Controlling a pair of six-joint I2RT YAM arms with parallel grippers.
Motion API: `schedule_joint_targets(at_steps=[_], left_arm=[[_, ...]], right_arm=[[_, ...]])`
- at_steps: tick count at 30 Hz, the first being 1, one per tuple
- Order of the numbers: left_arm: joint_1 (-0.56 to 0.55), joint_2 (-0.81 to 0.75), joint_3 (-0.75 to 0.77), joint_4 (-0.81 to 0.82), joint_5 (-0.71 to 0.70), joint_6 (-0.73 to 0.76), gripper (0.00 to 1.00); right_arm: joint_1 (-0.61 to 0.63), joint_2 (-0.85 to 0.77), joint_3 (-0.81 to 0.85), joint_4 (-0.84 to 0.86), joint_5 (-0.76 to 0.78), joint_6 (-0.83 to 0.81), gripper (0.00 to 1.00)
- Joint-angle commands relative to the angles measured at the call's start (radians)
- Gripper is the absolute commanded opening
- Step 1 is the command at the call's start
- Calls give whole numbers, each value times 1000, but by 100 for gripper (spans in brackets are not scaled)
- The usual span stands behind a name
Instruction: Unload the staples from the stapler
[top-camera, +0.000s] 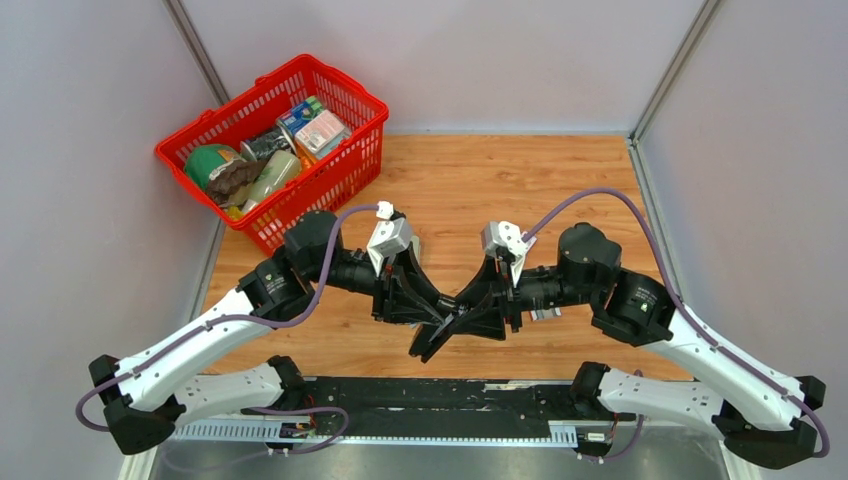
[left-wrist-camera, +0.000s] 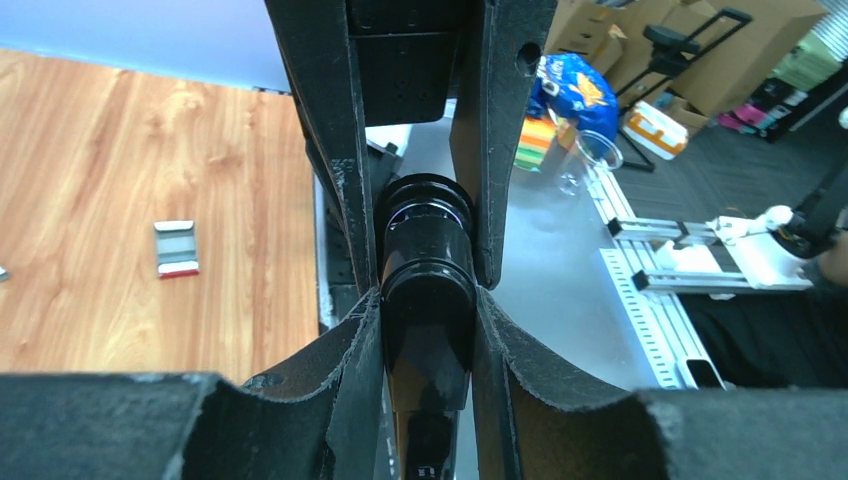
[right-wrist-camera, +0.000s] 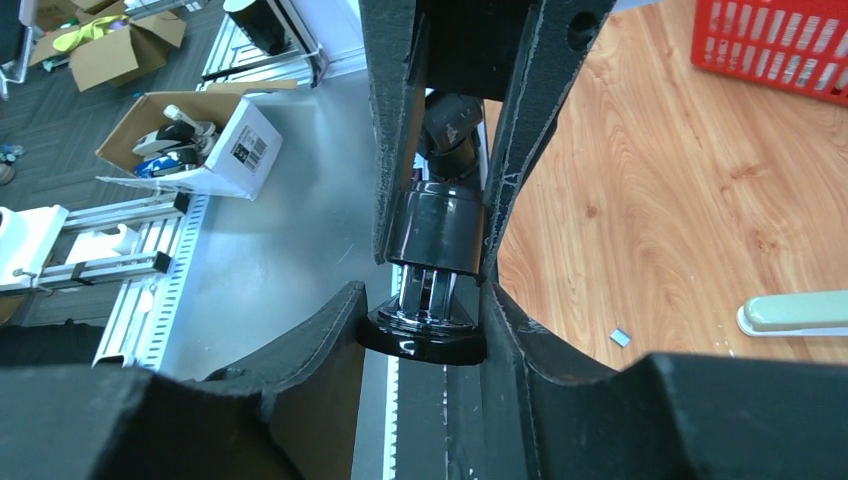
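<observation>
High rear camera downward over the table (top-camera: 480, 180); wrist cameras close-up, the stapler (left-wrist-camera: 428, 290) common to both.

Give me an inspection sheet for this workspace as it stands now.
Surface: wooden table, no spills seen.
Job's things: black stapler held off the table between both arms; a small grey strip of staples, as it seems, lies on the wood.
Clutter: red basket of goods at the far left corner; white-and-red box; grey-beige bar.
Grippers: left gripper and right gripper, jaws of each closed on the stapler.
Cables: a purple cable loops along each arm, apart from the stapler.
Surroundings: grey panels around the table; cardboard boxes on the floor beyond.
</observation>
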Motion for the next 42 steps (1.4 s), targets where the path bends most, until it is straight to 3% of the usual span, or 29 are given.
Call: schedule_joint_targets(at_steps=[1, 8, 16, 20, 25, 31, 42], left_arm=[[-32, 49, 23, -11, -262, 116, 0], [-32, 52, 21, 3, -257, 110, 0], [-32, 29, 29, -2, -260, 114, 0], [-32, 15, 29, -6, -273, 117, 0], [-32, -9, 40, -20, -294, 131, 0], [-32, -23, 66, -57, -310, 154, 0], [-32, -34, 95, -135, -401, 191, 0]], right_arm=[[21, 2, -13, 317, 22, 1, 0], [21, -36, -38, 282, 50, -11, 3], [21, -53, -64, 278, 64, -11, 30], [22, -62, -67, 264, 82, -17, 55], [21, -81, -77, 248, 117, -25, 73], [21, -101, -84, 212, 209, -43, 80], [21, -203, -136, 184, 687, -16, 89]])
